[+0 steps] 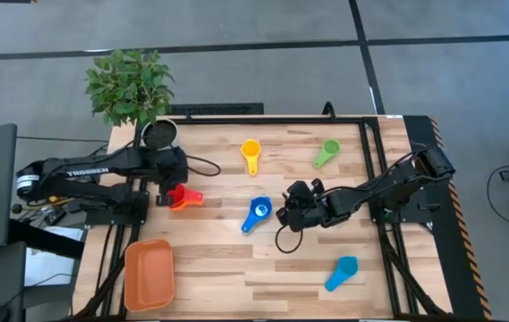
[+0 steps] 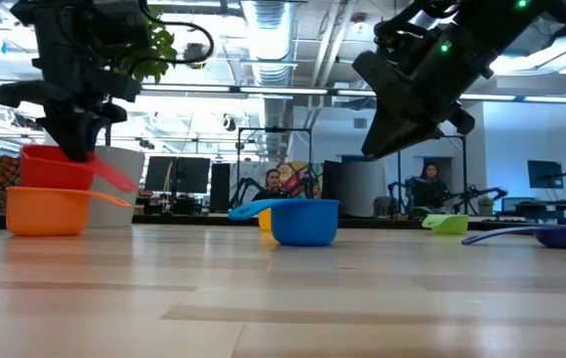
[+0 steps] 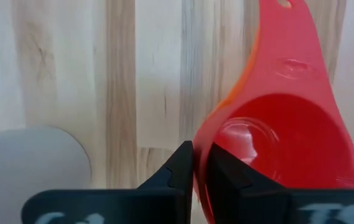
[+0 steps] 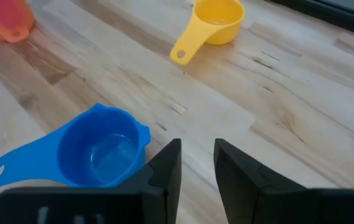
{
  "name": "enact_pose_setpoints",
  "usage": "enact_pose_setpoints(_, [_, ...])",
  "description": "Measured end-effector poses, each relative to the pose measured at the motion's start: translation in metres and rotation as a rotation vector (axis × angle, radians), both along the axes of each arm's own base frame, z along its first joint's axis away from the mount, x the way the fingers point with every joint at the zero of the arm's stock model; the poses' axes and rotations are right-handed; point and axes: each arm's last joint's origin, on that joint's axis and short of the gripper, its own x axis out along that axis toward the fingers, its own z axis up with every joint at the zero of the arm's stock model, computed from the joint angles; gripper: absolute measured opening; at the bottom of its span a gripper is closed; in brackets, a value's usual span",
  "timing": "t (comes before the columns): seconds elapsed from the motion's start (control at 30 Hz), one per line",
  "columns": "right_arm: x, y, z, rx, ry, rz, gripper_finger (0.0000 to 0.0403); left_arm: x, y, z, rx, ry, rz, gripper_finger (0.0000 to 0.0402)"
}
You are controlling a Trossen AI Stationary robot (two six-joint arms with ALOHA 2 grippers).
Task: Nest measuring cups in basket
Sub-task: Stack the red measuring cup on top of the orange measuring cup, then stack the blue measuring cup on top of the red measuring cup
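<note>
My left gripper (image 3: 196, 155) is shut on a red measuring cup (image 3: 288, 137) at the table's left, right over an orange cup (image 2: 49, 211) that stands on the wood. The orange basket (image 1: 149, 273) lies at the near left corner. A blue cup (image 4: 99, 149) stands upright mid-table, and my right gripper (image 4: 196, 149) hangs open just beside it and above the table, touching nothing. A yellow cup (image 1: 250, 154) and a green cup (image 1: 326, 152) lie toward the far edge. A light blue cup (image 1: 342, 273) sits near right. My left gripper pinches the red cup's bowl wall (image 3: 203, 146) about a quarter turn round from its handle (image 3: 285, 25), one finger inside the bowl and one outside. The fingers come from above, slanting down. The cup tilts, its bottom at the orange cup's mouth (image 2: 34, 191); whether it rests there I cannot tell.
A white plant pot (image 1: 158, 132) with a leafy plant stands at the far left corner, close behind my left arm. Bare wood lies between the basket and the blue cup. A black frame edges the table's right side (image 1: 388, 224).
</note>
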Motion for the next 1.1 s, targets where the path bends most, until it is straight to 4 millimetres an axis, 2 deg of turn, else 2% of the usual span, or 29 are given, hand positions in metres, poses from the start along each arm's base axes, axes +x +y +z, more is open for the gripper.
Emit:
enact_pose_setpoints(0.2, [0.000, 0.000, 0.000, 0.018, -0.001, 0.001, 0.0119, 0.006, 0.002, -0.009, -0.023, 0.057, -0.009, 0.0020])
enact_pose_setpoints(0.43, [0.000, 0.000, 0.000, 0.021, 0.000, 0.003, 0.0119, 0.009, 0.003, -0.013, -0.021, 0.088, -0.005, 0.0066])
enact_pose_setpoints(0.57, [0.000, 0.000, 0.000, 0.020, 0.001, 0.003, 0.0119, 0.010, 0.003, -0.005, -0.014, 0.084, -0.002, 0.0104])
enact_pose_setpoints(0.73, [0.000, 0.000, 0.000, 0.017, 0.004, 0.006, 0.0119, 0.014, 0.006, 0.015, 0.050, 0.060, 0.043, 0.0145])
enact_pose_setpoints(0.9, [-0.001, 0.006, -0.001, 0.013, 0.042, 0.068, 0.0119, 0.027, 0.009, 0.033, 0.040, -0.123, 0.154, 0.0157])
enact_pose_setpoints(1.1, [-0.003, 0.015, 0.004, 0.014, 0.112, 0.157, 0.0119, 0.059, -0.001, 0.028, -0.088, -0.482, 0.124, 0.0146])
